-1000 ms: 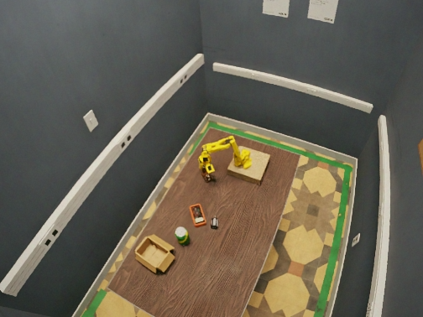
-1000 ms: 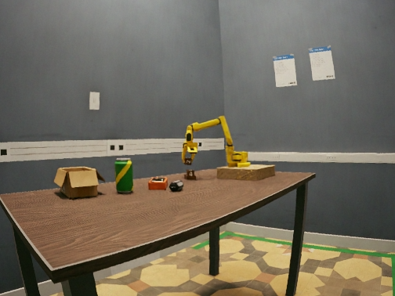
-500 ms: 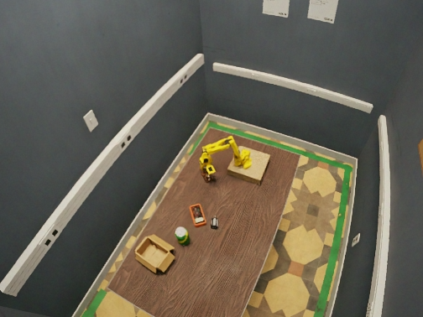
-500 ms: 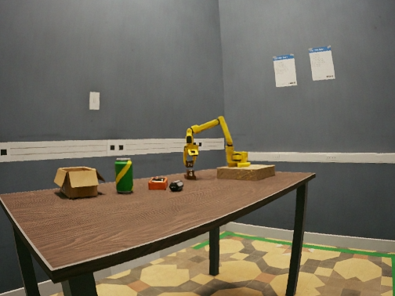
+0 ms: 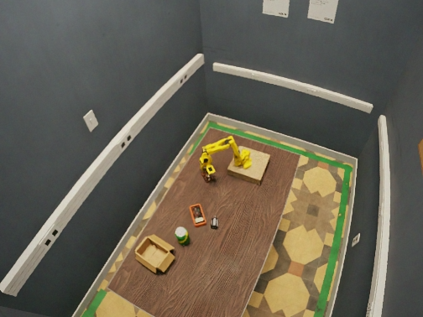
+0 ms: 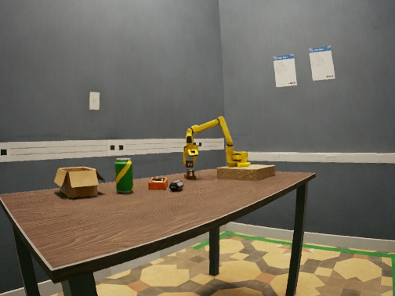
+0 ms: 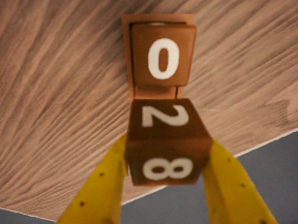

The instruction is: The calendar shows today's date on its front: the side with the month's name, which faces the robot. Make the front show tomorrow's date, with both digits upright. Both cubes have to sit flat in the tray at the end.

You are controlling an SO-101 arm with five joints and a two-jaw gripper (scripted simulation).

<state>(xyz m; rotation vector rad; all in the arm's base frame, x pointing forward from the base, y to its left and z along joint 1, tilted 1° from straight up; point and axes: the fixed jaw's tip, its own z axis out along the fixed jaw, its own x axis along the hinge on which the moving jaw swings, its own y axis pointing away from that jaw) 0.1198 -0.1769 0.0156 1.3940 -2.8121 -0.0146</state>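
The gripper (image 5: 207, 173) (image 6: 190, 160) (image 7: 167, 147) is closed firmly on one date cube (image 5: 205, 174) (image 6: 190, 164) (image 7: 167, 132), a finger on either flank, its 2 and 8 lying sideways in the wrist view. That cube is raised beside its neighbour, the seated cube (image 6: 190, 174) (image 7: 172, 82), which shows a 0 on top and sits in the calendar tray (image 7: 128, 50). I judge the cube light, stiff and hard to harm, but its smooth faces might pivot if pinched off-centre; the best hold is midway down two opposite flanks. The tray's low rim and the seated cube's near edges could catch a corner, so any turning wants more height first. Beyond the fingers on one side, the edge of the table (image 5: 235, 239) (image 6: 157, 219) (image 7: 50, 50) runs fairly near; the arm's block (image 5: 262, 159) (image 6: 255, 172) stands on another. Toward the orange box (image 5: 192, 215) (image 6: 157, 186), well apart, there looks to be more room.
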